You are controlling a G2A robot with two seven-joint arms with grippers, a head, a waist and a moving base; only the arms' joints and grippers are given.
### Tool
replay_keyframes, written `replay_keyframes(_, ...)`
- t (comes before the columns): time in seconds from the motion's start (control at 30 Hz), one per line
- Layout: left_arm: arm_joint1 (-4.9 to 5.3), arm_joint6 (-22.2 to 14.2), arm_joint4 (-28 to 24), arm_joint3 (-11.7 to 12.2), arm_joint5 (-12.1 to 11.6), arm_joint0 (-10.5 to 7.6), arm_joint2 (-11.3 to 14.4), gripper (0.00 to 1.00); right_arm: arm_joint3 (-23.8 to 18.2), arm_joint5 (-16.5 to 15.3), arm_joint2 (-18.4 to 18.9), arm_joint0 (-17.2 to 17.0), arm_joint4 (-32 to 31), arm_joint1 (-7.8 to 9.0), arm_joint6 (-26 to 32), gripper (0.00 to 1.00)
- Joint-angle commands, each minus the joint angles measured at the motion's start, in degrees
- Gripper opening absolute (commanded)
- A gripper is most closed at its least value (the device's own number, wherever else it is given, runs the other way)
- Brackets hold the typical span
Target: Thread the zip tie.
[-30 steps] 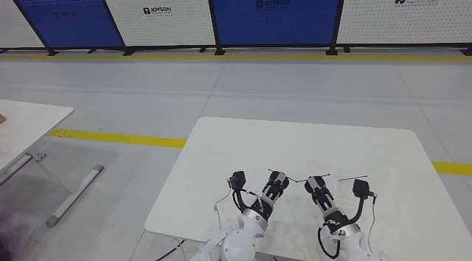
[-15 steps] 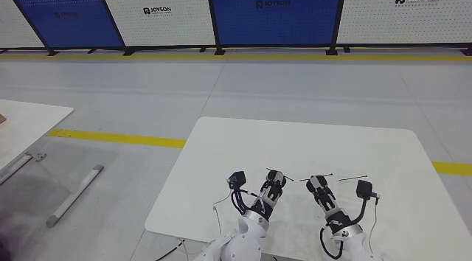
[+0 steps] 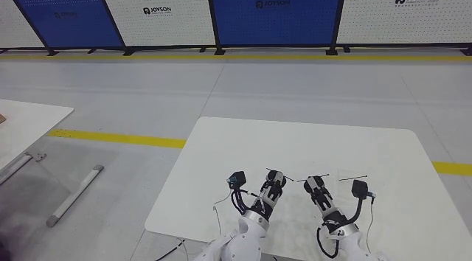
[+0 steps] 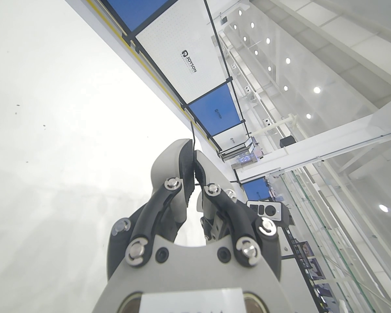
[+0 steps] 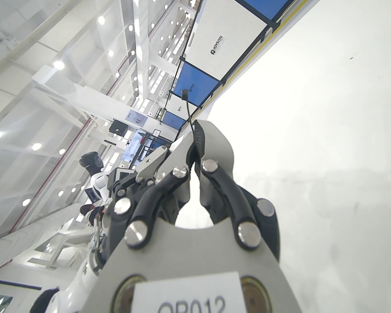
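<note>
**Spotter:** Where is your zip tie at this moment?

**Observer:** It is held up over the white table [image 3: 295,139], near the front edge, between your two arms. Your left gripper [image 4: 194,152] is pressed together on a thin black strand of the zip tie [image 4: 192,134]. A short length sticks out past the tips into the air.

**Spotter:** And your other arm?

**Observer:** Your right gripper [image 5: 192,135] is pinching a black strand too. This one runs out from the tips and ends in the small square head [image 5: 184,93], which hangs free and touches nothing.

**Spotter:** How do the two sit from above?

**Observer:** From the top view, your left gripper [image 3: 274,180] and right gripper [image 3: 317,183] sit side by side, close but apart, both angled away from you. A dark strand [image 3: 282,176] crosses the left one, and another crosses the right. Their inner ends come near each other in the space between the grippers — whether they meet is too small to tell.

**Spotter:** Is it one tie or two?

**Observer:** You cannot tell from these views — any stretch that would join the two strands is hidden behind the fingers.
</note>
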Motion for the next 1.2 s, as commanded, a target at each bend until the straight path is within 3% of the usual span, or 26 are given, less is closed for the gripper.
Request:
replay_keyframes(0.0, 0.0, 0.0, 0.0, 0.0, 0.0, 0.0, 0.0, 0.0, -0.01, 0.01, 0.0, -0.01, -0.01, 0.0, 0.0, 0.0)
replay_keyframes(1.17, 0.0, 0.0, 0.0, 0.0, 0.0, 0.0, 0.0, 0.0, 0.31, 1.81, -0.73, 1.2, -0.88, -0.58, 1.04, 0.0)
